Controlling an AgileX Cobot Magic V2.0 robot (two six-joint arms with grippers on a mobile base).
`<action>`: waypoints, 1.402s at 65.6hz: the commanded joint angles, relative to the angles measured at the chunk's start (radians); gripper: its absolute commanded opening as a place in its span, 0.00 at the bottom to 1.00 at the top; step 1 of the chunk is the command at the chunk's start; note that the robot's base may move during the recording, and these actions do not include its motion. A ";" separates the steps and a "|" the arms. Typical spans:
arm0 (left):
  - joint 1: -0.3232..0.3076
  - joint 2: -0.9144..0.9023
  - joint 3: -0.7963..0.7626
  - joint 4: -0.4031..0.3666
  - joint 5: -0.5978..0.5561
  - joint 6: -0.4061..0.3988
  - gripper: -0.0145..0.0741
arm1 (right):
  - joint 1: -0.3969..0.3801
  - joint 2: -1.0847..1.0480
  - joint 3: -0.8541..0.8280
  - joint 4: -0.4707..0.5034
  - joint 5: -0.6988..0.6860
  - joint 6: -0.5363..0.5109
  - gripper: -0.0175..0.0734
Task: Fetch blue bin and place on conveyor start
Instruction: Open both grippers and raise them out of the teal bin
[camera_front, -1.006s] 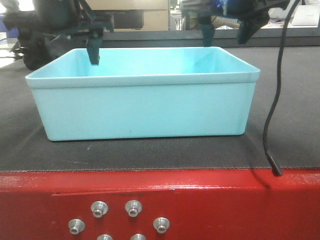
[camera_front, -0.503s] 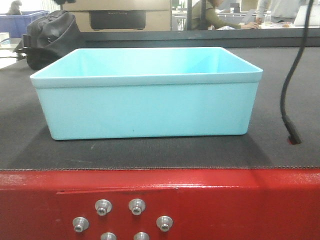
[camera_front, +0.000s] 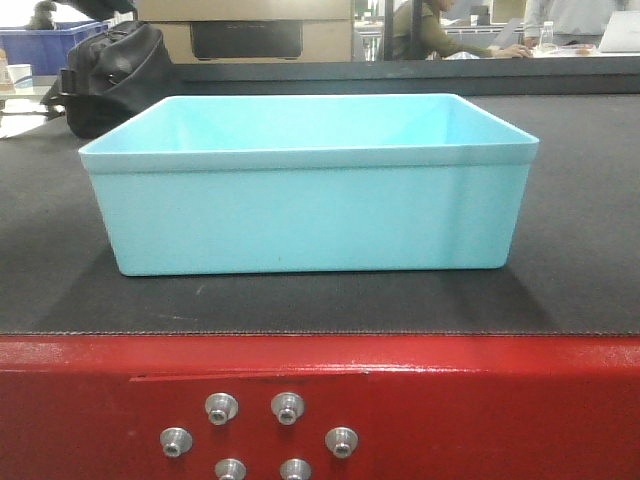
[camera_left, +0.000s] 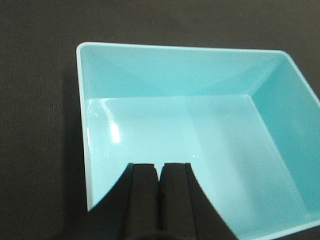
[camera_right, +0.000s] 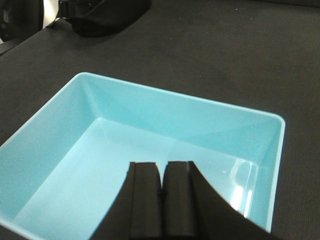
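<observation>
The blue bin (camera_front: 310, 190), a pale cyan tub, stands upright and empty on the dark belt of the conveyor start (camera_front: 300, 305), just behind the red frame (camera_front: 430, 400) with its silver bolts. From above, the left wrist view shows the bin (camera_left: 200, 130) below my left gripper (camera_left: 160, 167), whose jaws are pressed together with nothing held. In the right wrist view the bin (camera_right: 125, 140) lies under my right gripper (camera_right: 161, 165), shut and empty too. Neither gripper touches the bin, and only a dark bit of one shows at the top left edge of the front view.
A black bag (camera_front: 115, 75) sits on the belt behind the bin's left corner, also seen as the bag (camera_right: 105, 15) in the right wrist view. Dark blue crates (camera_front: 40, 45) and people at desks lie far behind.
Nearly all of both arms and the hanging black cable have left the front view, where they hovered over the bin a second ago. The bin appears slightly further right in the frame.
</observation>
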 joint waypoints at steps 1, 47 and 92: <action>-0.004 -0.079 0.080 -0.006 -0.107 0.002 0.04 | -0.003 -0.056 0.080 -0.005 -0.064 -0.010 0.01; -0.004 -0.725 0.498 -0.006 -0.274 0.002 0.04 | 0.002 -0.566 0.418 -0.029 -0.136 -0.010 0.01; -0.004 -0.837 0.498 -0.006 -0.285 0.002 0.04 | 0.002 -0.807 0.418 -0.029 -0.086 -0.010 0.01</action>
